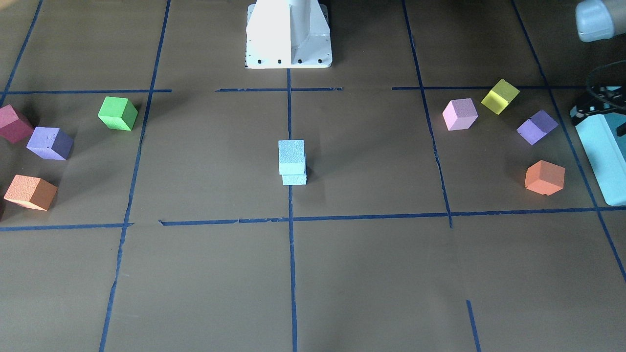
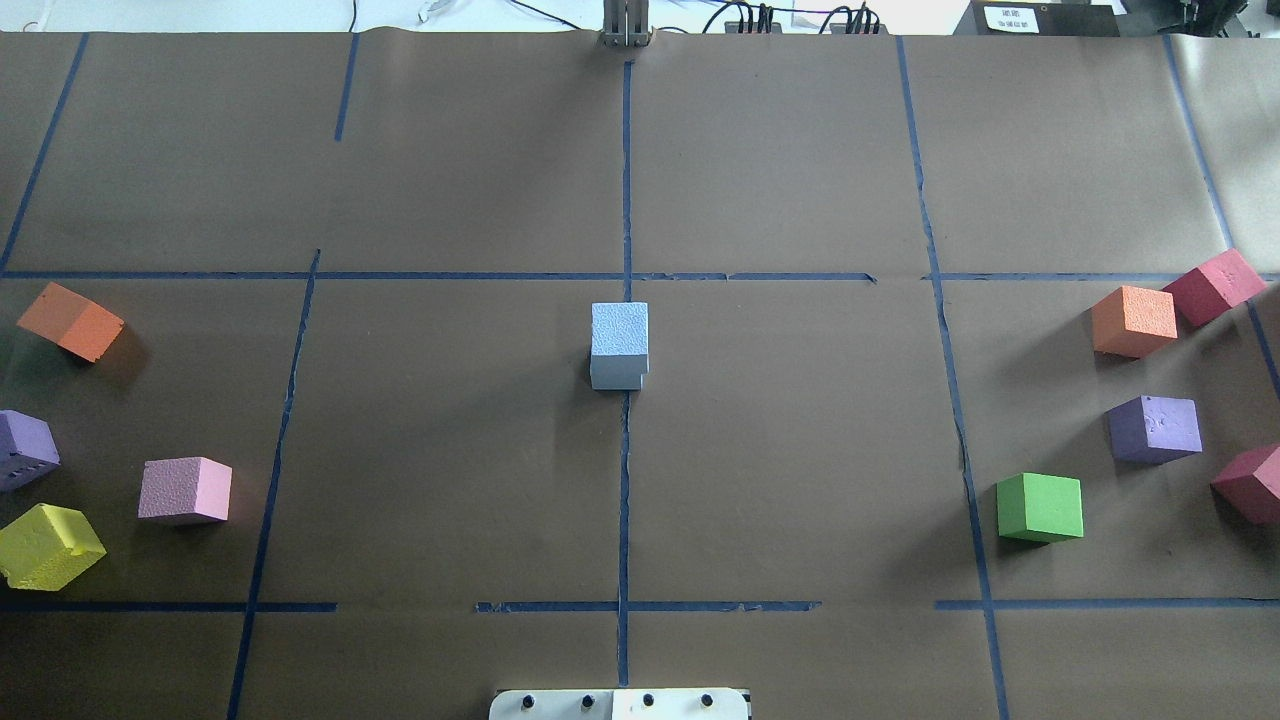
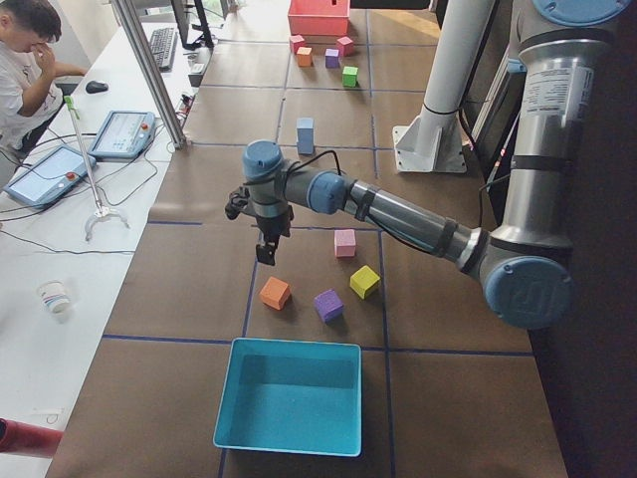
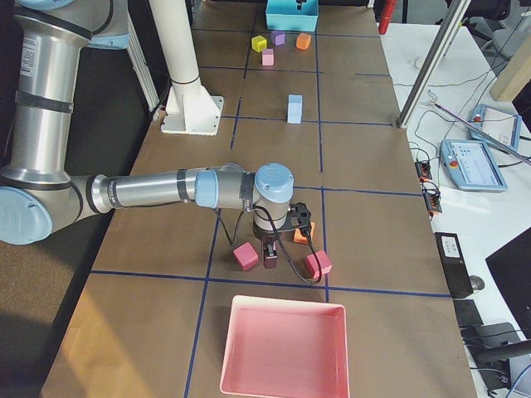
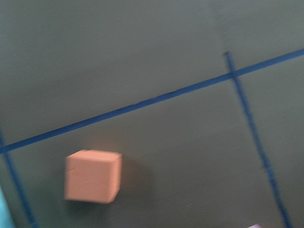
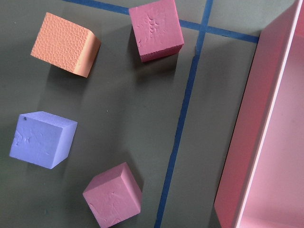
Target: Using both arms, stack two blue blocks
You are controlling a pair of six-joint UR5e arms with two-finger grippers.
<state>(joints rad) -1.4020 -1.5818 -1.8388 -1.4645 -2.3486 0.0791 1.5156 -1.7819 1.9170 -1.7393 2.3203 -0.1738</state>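
The two pale blue blocks stand stacked at the table's middle on the centre tape line, the upper block (image 1: 291, 156) on the lower one (image 1: 294, 179). The stack also shows in the overhead view (image 2: 619, 328), the left side view (image 3: 305, 134) and the right side view (image 4: 294, 108). No gripper touches it. My left gripper (image 3: 266, 251) hangs far from the stack, above the table near an orange cube (image 3: 275, 292). My right gripper (image 4: 270, 259) hangs over the magenta cubes (image 4: 246, 255) at the other end. The left gripper is open; I cannot tell whether the right one is open or shut.
A turquoise box (image 3: 289, 393) lies at my left end, a pink tray (image 4: 282, 348) at my right end. Coloured cubes cluster on both sides: green (image 2: 1040, 507), purple (image 2: 1155, 428), orange (image 2: 1133, 320), pink (image 2: 186, 490), yellow (image 2: 48, 546). An operator (image 3: 25, 60) sits beside the table.
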